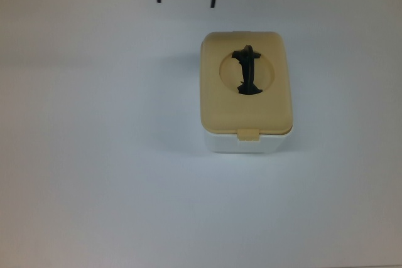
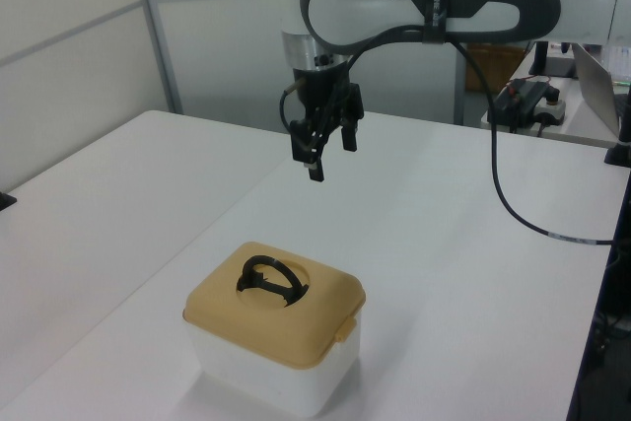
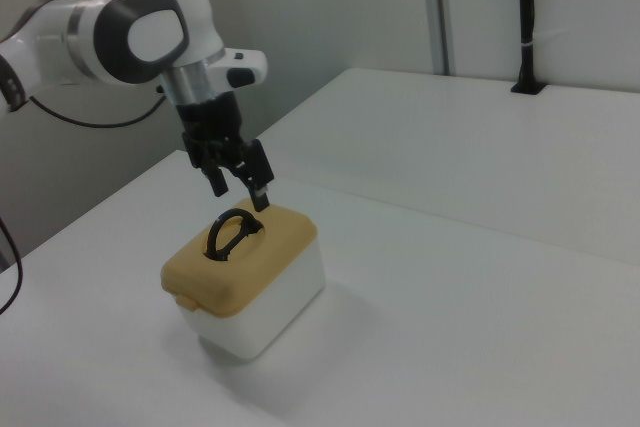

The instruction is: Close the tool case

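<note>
With the lid (image 2: 274, 304) seated flat on the case (image 2: 266, 367) mid-table, closing looks done. Gripper (image 2: 323, 148) hangs above and apart, fingers spread, holding nothing. Only a check that the tab (image 1: 248, 134) has latched appears outstanding.

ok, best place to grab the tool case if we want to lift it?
Probably the black handle standing up in the lid's round recess. Come straight down from above, fingers either side of its thin arch; the tub walls look too wide for the gripper.
</note>
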`<state>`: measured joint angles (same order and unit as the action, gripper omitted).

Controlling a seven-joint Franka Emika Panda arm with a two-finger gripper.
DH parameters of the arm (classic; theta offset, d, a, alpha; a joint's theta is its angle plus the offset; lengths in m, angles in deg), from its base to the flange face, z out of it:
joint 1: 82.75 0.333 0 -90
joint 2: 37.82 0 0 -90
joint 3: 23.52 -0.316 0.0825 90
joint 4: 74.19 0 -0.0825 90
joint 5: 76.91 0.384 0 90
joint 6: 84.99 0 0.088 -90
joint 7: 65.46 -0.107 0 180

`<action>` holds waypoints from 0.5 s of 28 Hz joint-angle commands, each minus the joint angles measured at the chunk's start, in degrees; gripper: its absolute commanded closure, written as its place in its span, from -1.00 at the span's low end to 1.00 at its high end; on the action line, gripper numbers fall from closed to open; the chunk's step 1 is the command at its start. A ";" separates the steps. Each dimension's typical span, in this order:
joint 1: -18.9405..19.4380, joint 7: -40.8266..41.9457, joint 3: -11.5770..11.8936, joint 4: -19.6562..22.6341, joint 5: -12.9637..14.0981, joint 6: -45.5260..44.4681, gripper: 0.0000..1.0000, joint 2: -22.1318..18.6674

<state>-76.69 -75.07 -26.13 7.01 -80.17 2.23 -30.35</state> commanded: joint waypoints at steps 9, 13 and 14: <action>-8.69 5.30 0.15 0.45 0.36 -0.91 -1.00 -0.44; -10.01 5.39 0.15 0.54 0.28 -0.91 -1.00 -0.44; -10.45 5.57 0.15 0.54 0.28 -0.91 -1.00 -0.44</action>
<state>-85.87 -70.83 -26.04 7.11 -80.16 2.23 -30.24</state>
